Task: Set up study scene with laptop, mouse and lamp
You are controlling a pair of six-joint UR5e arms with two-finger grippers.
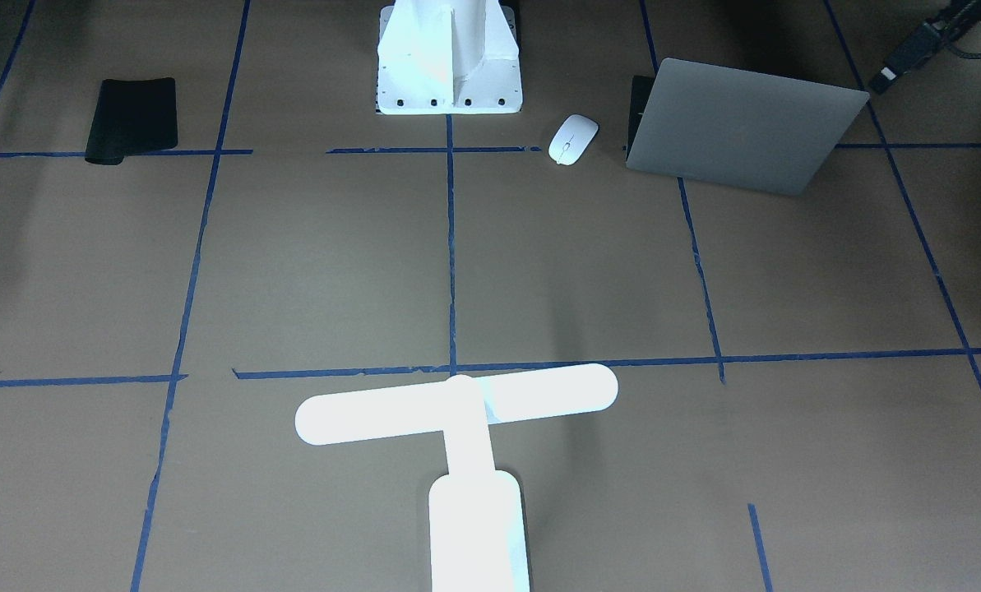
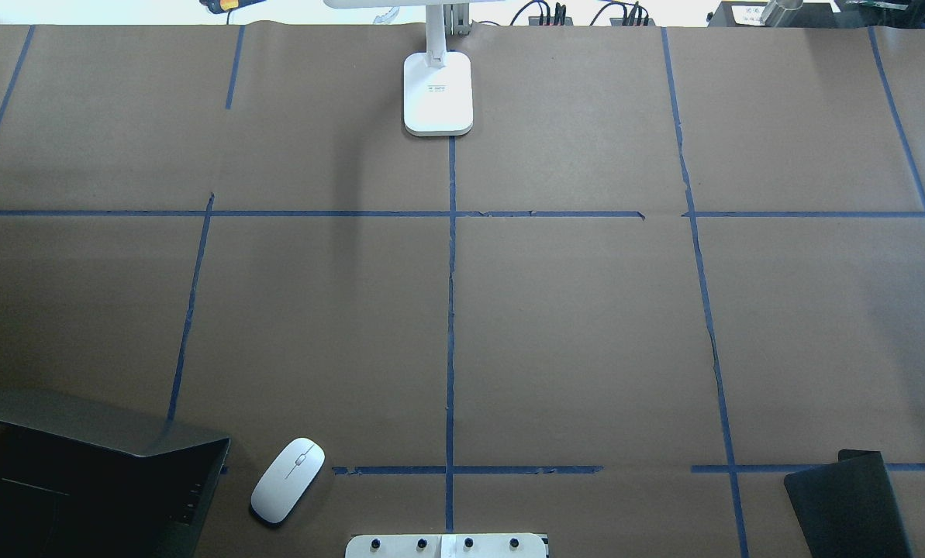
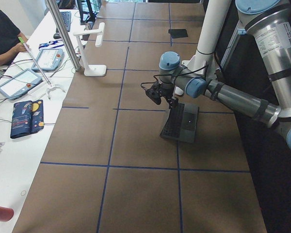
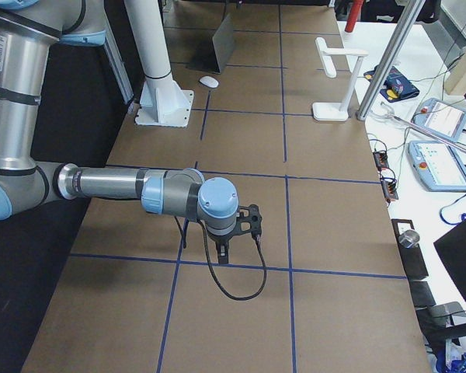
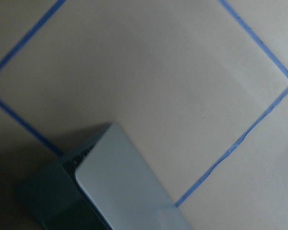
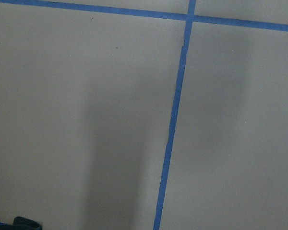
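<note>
Study scene looks barely begun
Laptop [image 1: 745, 123] open at near-left corner of counter [image 2: 586, 333], mouse [image 1: 573, 138] just beside it, lamp [image 2: 438, 93] well apart at far edge; left pincer [image 3: 156, 95] and right pincer [image 4: 253, 221]: cannot tell whether clenched

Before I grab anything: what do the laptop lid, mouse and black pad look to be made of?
The laptop: likely metal, matte silver-grey; the lid has an even, soft sheen. The mouse: probably smooth white plastic; rounded moulded shell with a thin centre seam. The black pad: seems soft matte rubber or fabric, since one end looks curled; which one is unclear.
</note>
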